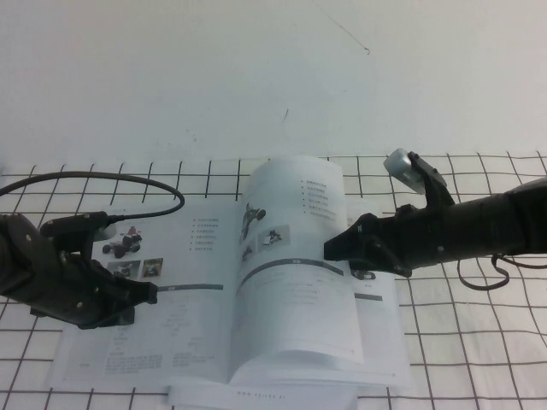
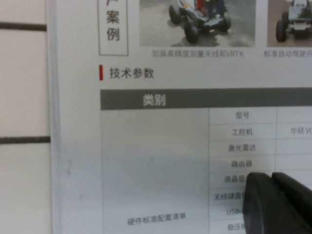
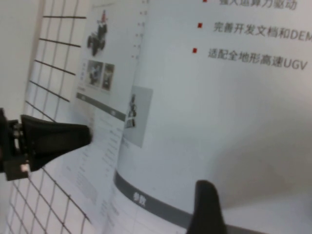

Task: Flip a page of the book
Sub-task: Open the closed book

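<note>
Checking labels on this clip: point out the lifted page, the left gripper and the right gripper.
page [image 1: 295, 256], high view, middle of the raised leaf.
left gripper [image 1: 145, 293], high view, tip resting on the book's left side.
right gripper [image 1: 335, 248], high view, tip at the leaf's edge.

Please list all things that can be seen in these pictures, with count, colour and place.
book: one, white with small robot photos and grey bars, lying open on the table, near the middle.
page: one, glossy white, raised and curved above the book's middle, at the right gripper's tip.
table: one, white with a black grid of lines, under everything.
wall: one, plain white, behind the table.
cable: one, black, curving over the book's far left part toward the left arm.
left gripper: one, black, over the book's left leaf; fingers together.
right gripper: one, black, reaching in from the right to the raised page's edge.
</note>
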You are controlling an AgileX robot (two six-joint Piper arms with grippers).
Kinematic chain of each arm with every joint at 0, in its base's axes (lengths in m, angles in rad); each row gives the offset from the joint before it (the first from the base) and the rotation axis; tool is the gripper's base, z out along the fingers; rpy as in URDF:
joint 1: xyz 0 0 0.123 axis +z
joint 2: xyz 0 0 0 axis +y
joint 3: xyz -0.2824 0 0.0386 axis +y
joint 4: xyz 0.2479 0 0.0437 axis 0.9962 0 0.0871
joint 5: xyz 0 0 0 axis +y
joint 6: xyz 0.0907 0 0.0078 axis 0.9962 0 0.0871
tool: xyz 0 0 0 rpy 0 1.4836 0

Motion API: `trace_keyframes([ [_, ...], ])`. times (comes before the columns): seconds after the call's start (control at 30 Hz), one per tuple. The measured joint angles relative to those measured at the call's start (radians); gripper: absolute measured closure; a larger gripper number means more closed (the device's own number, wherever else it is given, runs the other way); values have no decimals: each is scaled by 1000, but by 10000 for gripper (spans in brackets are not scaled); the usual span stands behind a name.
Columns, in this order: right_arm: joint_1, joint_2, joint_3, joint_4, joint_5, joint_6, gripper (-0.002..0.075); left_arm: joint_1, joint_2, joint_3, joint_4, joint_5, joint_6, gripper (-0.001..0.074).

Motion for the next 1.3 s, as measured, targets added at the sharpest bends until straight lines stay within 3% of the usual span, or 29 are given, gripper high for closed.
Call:
trace_keyframes([
  [0.33, 0, -7, 2, 184, 187, -103, 260, 0, 0, 0, -6, -2, 0, 738],
  [0.77, 11, -95, -46, 211, 281, -130, 260, 0, -13, 0, -50, -7, 2, 737],
  [0.93, 42, -95, -58, 211, 264, -128, 260, 0, -94, 0, -59, 16, 12, 737],
  [1.13, 58, -95, -60, 211, 255, -143, 260, -3, -258, 5, -152, 167, 54, 737],
  [1.3, 58, -95, -60, 211, 255, -143, 260, -101, -423, 79, -317, 171, 176, 737],
])
